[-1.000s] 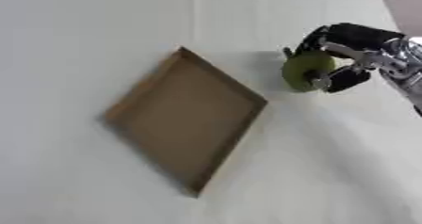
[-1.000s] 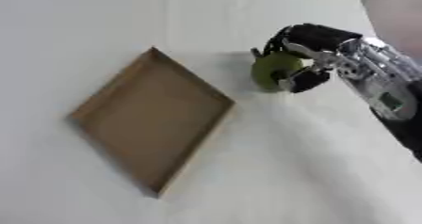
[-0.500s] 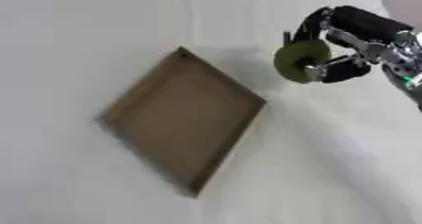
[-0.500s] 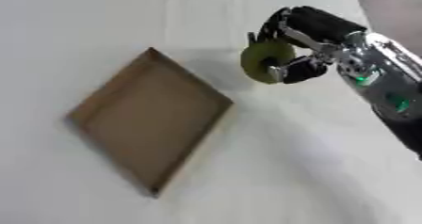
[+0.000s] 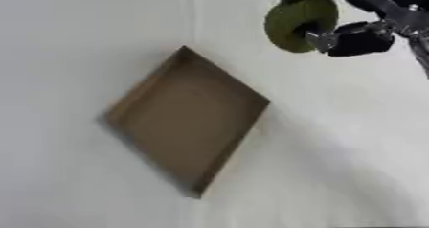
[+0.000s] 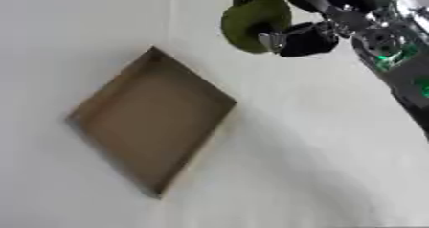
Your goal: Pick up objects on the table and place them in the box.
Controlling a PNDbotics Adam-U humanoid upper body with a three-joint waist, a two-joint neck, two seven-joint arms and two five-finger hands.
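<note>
since a second ago the right hand [image 6: 314,28] has risen: back then it sat low beside the box's right corner with the olive-green round object close to the white table, and half a second ago it was already higher. now hand and object are up near the top edge of both views, clear of the table surface. the view itself has barely changed; the box keeps its diamond orientation on the cloth.

the fingers of the right hand are curled round the olive-green round object [image 5: 300,15], a thick disc-like thing seen partly edge-on. a dark thumb or finger crosses its lower right side, and more fingers close in behind it from the upper right. what exactly the object is cannot be made out.

the shallow brown cardboard box [image 5: 134,96] lies open on the white table [image 5: 335,165], its upper-right side facing the held object. the object hangs above and to the right of that side, apart from the box and not over its inside.

the left hand shows in neither view.
</note>
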